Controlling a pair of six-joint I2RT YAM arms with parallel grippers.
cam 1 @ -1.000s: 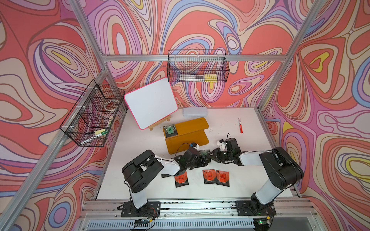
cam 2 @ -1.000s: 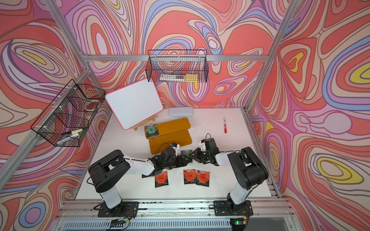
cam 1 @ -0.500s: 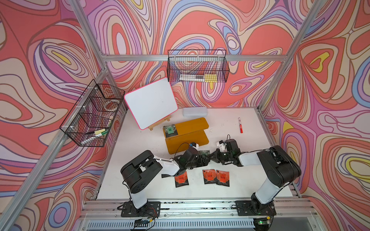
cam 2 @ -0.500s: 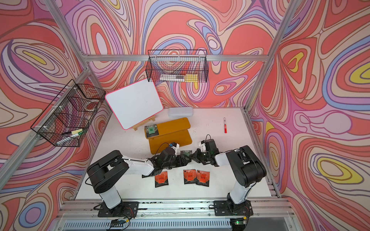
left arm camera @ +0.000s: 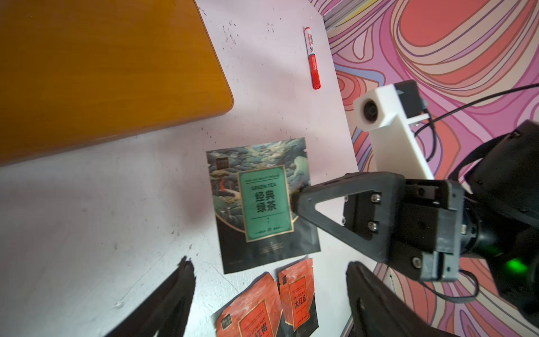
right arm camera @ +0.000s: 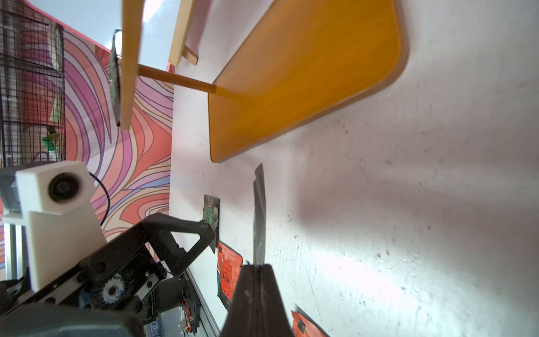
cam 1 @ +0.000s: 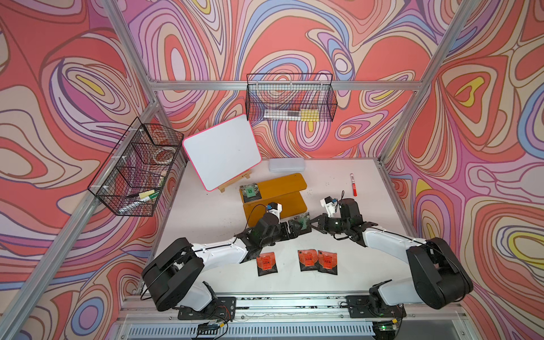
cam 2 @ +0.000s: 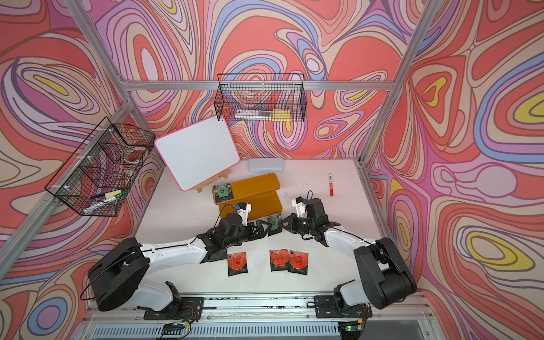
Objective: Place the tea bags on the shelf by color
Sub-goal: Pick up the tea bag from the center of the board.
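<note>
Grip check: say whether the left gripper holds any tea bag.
No: the left gripper stands open; the right gripper pinches the green tea bag.

In the right wrist view the tea bag (right arm camera: 259, 210) in the right claw (right arm camera: 255, 267) shows edge-on, label hidden.

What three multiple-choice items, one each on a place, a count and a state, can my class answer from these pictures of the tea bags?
1. On the shelf, the shelved bag lies on the: A upper board; B lower board; C underside.
2. The orange bags on the table number: A two; B three; C four.
3. The right gripper is: A open; B shut on a green bag; C shut on an orange bag.

Key: 1 A, it rests at one end of the higher board. 2 B, three lie in a row near the front edge. 3 B, the left wrist view shows its jaws pinching that bag's edge.
</note>
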